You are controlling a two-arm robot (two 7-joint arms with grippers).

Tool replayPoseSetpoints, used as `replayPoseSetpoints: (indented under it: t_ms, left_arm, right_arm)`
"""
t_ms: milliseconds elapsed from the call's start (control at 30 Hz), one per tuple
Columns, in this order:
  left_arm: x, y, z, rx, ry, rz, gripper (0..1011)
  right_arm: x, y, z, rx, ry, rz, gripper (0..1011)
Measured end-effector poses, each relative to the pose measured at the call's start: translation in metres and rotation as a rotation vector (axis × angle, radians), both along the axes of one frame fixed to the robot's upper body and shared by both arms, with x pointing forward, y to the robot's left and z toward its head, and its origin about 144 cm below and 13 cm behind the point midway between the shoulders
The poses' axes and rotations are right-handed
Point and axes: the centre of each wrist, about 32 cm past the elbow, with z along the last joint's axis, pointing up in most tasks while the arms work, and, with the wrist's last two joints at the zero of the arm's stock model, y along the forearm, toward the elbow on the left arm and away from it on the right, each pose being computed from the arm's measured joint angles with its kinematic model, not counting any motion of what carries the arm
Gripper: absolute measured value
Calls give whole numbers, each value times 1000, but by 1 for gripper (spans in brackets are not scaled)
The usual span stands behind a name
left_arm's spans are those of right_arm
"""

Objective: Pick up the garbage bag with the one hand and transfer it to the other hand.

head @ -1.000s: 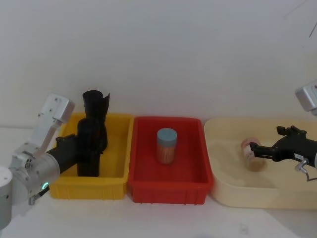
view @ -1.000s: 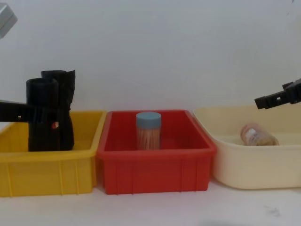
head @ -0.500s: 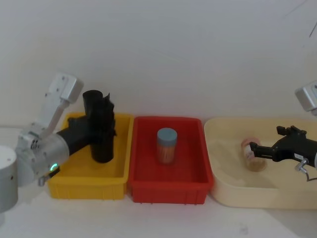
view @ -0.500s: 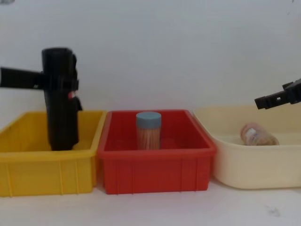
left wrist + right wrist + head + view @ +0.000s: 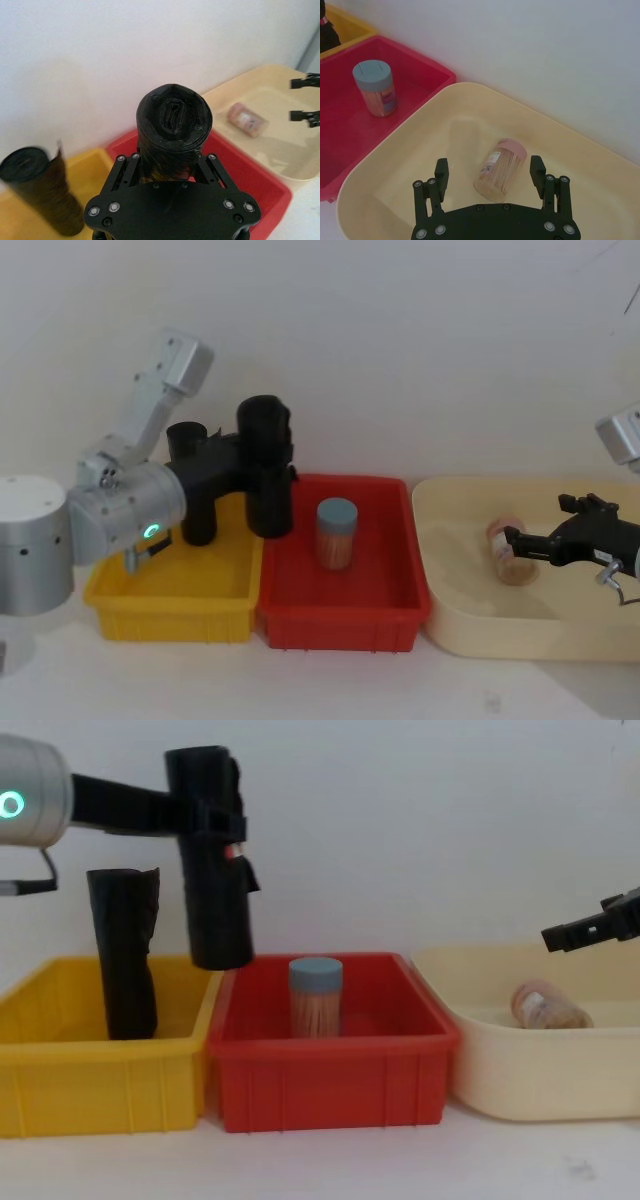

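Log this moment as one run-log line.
left gripper: shut on bag, upright above yellow bin and red bin border | right gripper: open over cream tub | handover: not yet done

On the table (image 5: 300, 685), in a row: left bin (image 5: 165, 618) with a roll (image 5: 125, 950) standing in it, middle bin (image 5: 340, 628) with an upright jar (image 5: 336, 533), right bin (image 5: 520, 638) with a tipped jar (image 5: 508, 552). The bag (image 5: 218, 910) hangs above the left-middle seam.

Plain white wall (image 5: 400, 350), white tabletop (image 5: 330, 1165)
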Motion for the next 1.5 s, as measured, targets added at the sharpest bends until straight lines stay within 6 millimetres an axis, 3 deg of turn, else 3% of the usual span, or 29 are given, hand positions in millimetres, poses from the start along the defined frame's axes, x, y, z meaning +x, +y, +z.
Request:
replayPoseSetpoints:
  t_ms: [667,1100,1500]
  left_arm:
    - [25,-35,7,37,16,-100,386]
    - [30,-41,7,49,14,-111,386]
    - [34,-45,6,45,11,-105,386]
  right_arm:
    - [1,1,1,4,0,9,1000]
    - [9,8,7,68,6,116,1000]
    - [23,27,12,143,41,278,1000]
